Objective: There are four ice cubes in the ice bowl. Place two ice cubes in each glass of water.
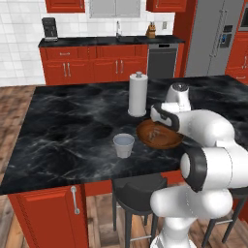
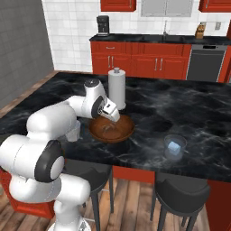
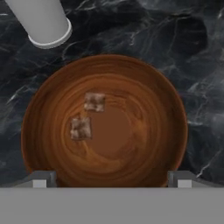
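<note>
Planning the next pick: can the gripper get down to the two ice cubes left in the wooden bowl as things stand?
Probably yes. The gripper hangs open above the ice bowl, and both ice cubes lie uncovered inside, apart from each other, with nothing between them and the fingertips.

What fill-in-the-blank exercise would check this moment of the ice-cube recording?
1. The number of ice cubes lying in the ice bowl is ____.
2. The gripper hovers over the ____, fingers spread wide.
3. The tall white paper-towel roll stands ____ the bowl, farther from the robot.
4. In the right base view, the glass right of the bowl holds ____ ice.

Missing words: two; bowl; behind; some
</note>
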Controlling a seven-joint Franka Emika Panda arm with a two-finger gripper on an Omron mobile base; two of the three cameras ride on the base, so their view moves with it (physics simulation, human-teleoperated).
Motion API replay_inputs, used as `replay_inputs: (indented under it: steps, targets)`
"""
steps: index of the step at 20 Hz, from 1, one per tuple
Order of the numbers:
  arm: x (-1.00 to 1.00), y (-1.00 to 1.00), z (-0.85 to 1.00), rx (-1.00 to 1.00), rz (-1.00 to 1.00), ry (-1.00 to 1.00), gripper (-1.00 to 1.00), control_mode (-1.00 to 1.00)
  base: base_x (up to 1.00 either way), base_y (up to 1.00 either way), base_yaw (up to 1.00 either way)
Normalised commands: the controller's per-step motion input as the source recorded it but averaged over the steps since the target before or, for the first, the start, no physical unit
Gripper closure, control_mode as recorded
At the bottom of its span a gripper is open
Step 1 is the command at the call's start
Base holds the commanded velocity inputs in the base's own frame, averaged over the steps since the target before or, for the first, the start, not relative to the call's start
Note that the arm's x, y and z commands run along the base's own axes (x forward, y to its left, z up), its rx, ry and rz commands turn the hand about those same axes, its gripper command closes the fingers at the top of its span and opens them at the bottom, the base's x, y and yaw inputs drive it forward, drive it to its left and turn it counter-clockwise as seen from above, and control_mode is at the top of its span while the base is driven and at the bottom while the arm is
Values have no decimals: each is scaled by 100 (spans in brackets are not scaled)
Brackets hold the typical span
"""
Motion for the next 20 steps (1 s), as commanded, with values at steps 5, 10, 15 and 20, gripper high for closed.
replay_inputs:
  steps: [5, 10, 15, 20]
  targets:
    - [38, 10, -36, 0, 0, 0, -100, -100, 0, 0, 0]
    - [31, 0, -23, 4, 0, 0, -100, -100, 0, 0, 0]
    - [13, 0, -26, 4, 0, 0, -100, -100, 0, 0, 0]
    - [6, -8, -17, 3, 0, 0, -100, -100, 0, 0, 0]
